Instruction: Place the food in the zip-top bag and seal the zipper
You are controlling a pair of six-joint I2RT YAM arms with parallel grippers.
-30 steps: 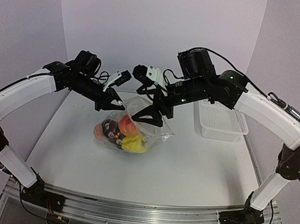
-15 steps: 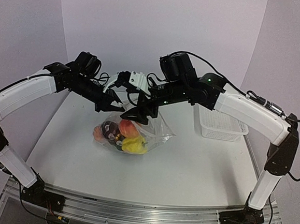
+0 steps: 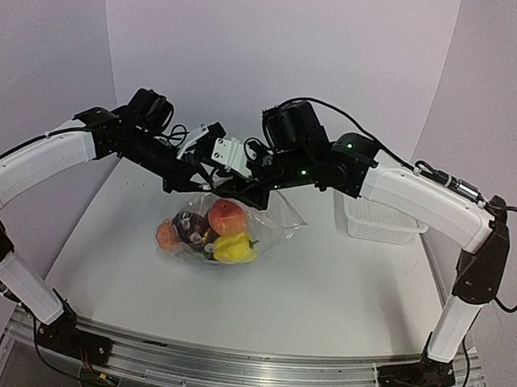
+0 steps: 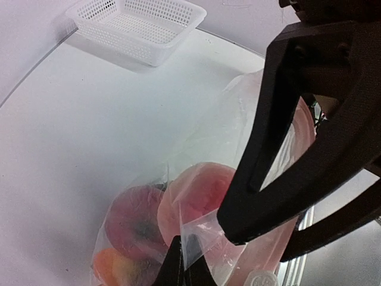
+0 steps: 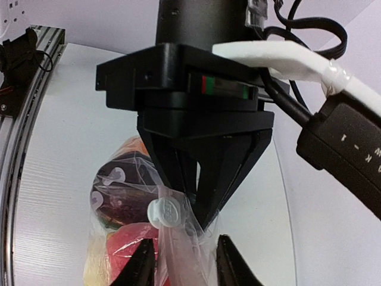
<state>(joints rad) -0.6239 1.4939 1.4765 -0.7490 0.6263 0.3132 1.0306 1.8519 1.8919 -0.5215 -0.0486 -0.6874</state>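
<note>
The zip-top bag (image 3: 270,217) sits mid-table with the food (image 3: 228,220) sagging in its bottom. The left gripper (image 4: 186,262) is clamped on the raised mouth edge, and the right gripper (image 5: 186,265) straddles that edge just beside it, jaws partly apart. The film is judged limp, slippery and bottom-heavy, so hold it at the mouth edge only; the table (image 3: 341,281) gives room near and right, and the white basket (image 3: 378,216) stands well apart, far right.
</note>
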